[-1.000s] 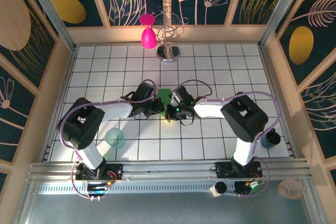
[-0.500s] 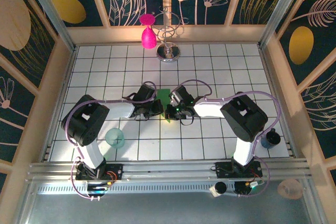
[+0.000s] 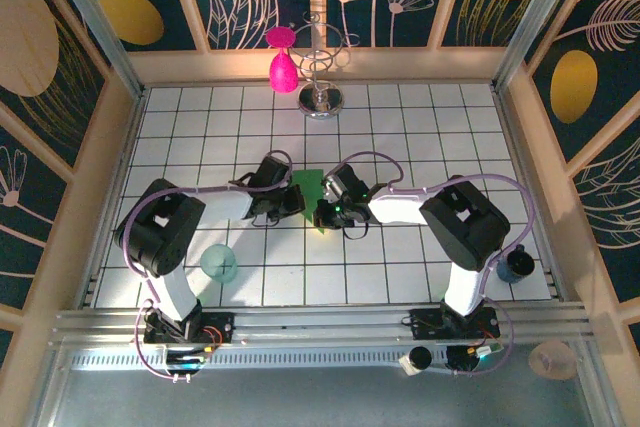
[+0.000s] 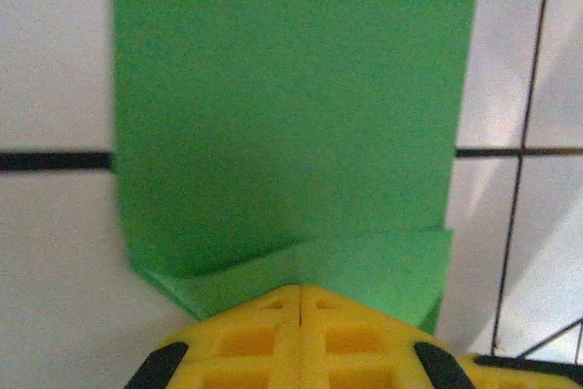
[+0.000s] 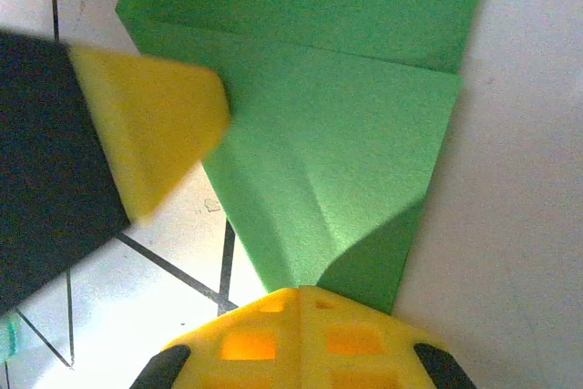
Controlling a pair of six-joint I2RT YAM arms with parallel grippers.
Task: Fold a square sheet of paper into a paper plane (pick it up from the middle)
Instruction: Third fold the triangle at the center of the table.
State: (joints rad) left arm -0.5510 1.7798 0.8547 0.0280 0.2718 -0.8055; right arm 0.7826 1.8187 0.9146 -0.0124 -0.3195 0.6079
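Folding partly done: square sheet of paper [image 4: 282,88] creased, not yet a plane; left gripper [image 4: 301,291] and right gripper [image 5: 299,291] both closed, tips at its edges.

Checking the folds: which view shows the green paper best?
Right wrist: the paper shows layered folds and creases close up. Left wrist shows a flat stretch with one folded corner; top external, a small patch.
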